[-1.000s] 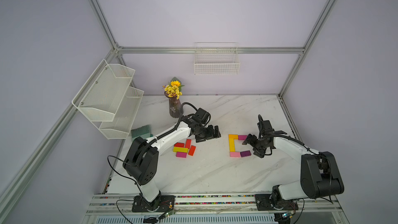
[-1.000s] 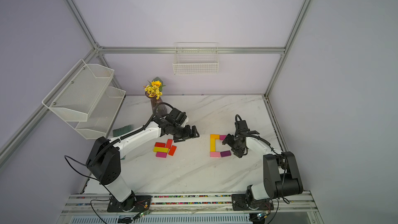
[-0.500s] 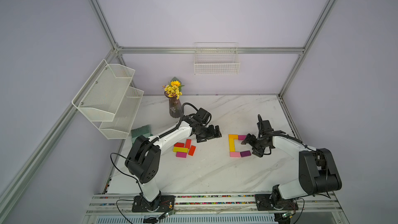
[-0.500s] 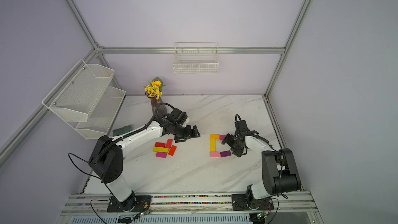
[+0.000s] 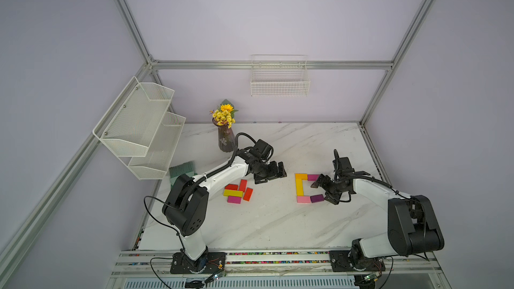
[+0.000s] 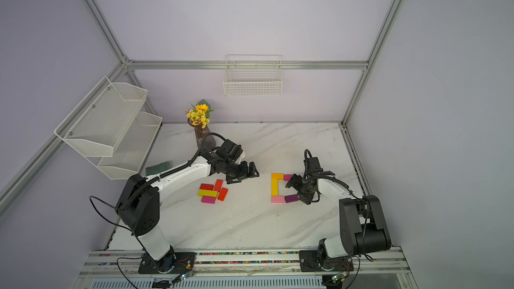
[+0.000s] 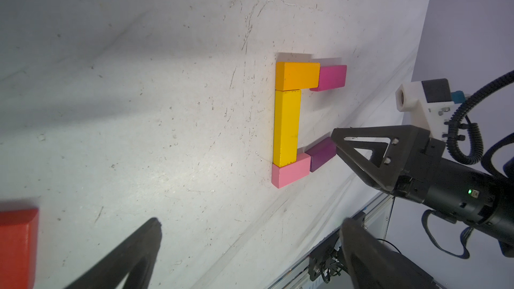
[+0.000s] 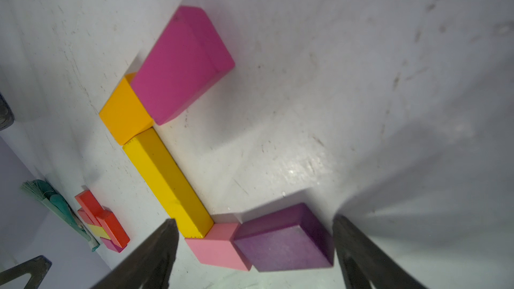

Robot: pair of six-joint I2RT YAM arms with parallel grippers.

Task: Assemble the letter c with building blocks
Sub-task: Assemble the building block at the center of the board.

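The building blocks form a C in both top views: orange and magenta on top, a long yellow one as the spine, light pink and purple below. The purple block sits slightly skewed against the pink block. My right gripper is open and low, its fingers straddling these two blocks with small gaps. My left gripper hovers open and empty between the C and a loose pile of red, yellow and magenta blocks.
A dark vase of yellow flowers stands behind the left arm. A green brush-like thing lies at the table's left edge, under a white mesh shelf. A wire basket hangs on the back wall.
The right gripper's jaws have narrowed a little around the lower blocks of the C. The left arm has barely moved and the blocks lie as before.
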